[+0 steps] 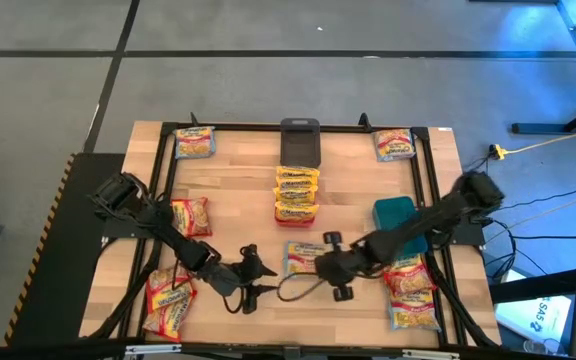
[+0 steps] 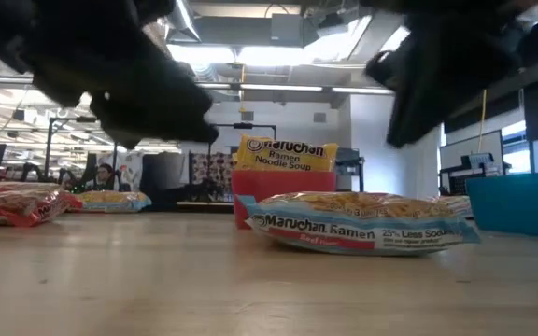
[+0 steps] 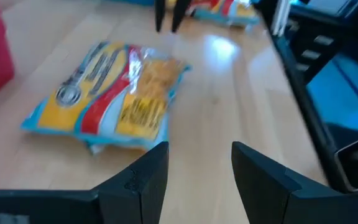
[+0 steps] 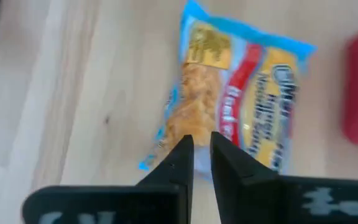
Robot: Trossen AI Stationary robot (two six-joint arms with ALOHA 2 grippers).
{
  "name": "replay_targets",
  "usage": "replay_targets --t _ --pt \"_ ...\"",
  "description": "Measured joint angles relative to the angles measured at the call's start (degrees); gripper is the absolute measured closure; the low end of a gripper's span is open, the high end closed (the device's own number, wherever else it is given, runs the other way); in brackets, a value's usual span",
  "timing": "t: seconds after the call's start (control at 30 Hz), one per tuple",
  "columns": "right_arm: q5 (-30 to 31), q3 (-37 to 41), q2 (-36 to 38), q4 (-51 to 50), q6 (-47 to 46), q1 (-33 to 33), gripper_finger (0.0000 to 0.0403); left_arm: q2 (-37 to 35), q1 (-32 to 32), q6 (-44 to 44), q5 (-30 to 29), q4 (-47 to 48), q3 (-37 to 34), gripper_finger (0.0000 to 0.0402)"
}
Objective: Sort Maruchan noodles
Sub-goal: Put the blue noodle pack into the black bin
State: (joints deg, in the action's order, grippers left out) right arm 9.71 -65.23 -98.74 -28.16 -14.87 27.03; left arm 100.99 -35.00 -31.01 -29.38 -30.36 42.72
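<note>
A Maruchan packet with blue edges point(image 1: 302, 257) point(image 2: 362, 224) lies flat on the table between my two grippers. My left gripper point(image 1: 268, 279) point(image 3: 197, 165) is open, a little to the packet's point(image 3: 110, 99) left and raised off the table point(image 2: 157, 103). My right gripper point(image 1: 318, 265) point(image 4: 197, 146) hovers at the packet's point(image 4: 241, 106) right end, its fingers almost together with only a thin slit between them; the low view shows it point(image 2: 428, 84) well above the packet. Several more packets point(image 1: 296, 195) lie stacked in the red bin point(image 2: 283, 196).
A grey bin point(image 1: 300, 140) stands behind the red one and a teal bin point(image 1: 396, 215) to the right. Loose packets lie at the far corners point(image 1: 195, 142) point(image 1: 393, 145), at the left point(image 1: 190, 215) point(image 1: 173, 300) and near right point(image 1: 410, 290). A black frame rail point(image 1: 428, 200) borders the table.
</note>
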Motion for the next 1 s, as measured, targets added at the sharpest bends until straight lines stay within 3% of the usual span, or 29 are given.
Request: replay_targets --t 0.1,0.27,0.4,0.57,0.7,1.0 --pt "3.33 4.93 3.43 2.20 -2.50 1.09 0.0372 -0.02 0.00 2.82 0.02 -4.51 0.00 0.0232" --pt "3.65 17.35 8.46 19.68 -5.30 -1.67 0.0372 4.25 1.55 6.31 0.10 -10.54 2.41 0.0232" --pt "2.72 25.32 10.56 30.90 -9.76 -7.16 0.0372 10.20 3.73 8.08 0.59 -8.25 7.95 0.0232" --pt "-2.38 28.46 10.84 34.28 -16.40 -13.20 0.0358 15.14 6.30 7.84 1.88 -0.28 13.74 0.0232" --pt "-5.39 28.39 10.84 35.62 -16.60 -15.29 0.0297 17.41 7.41 4.94 1.91 4.22 15.61 0.0232" --pt "-11.39 28.33 10.73 38.47 -18.38 -18.37 0.0128 18.66 7.52 4.77 3.47 4.39 15.89 0.0232"
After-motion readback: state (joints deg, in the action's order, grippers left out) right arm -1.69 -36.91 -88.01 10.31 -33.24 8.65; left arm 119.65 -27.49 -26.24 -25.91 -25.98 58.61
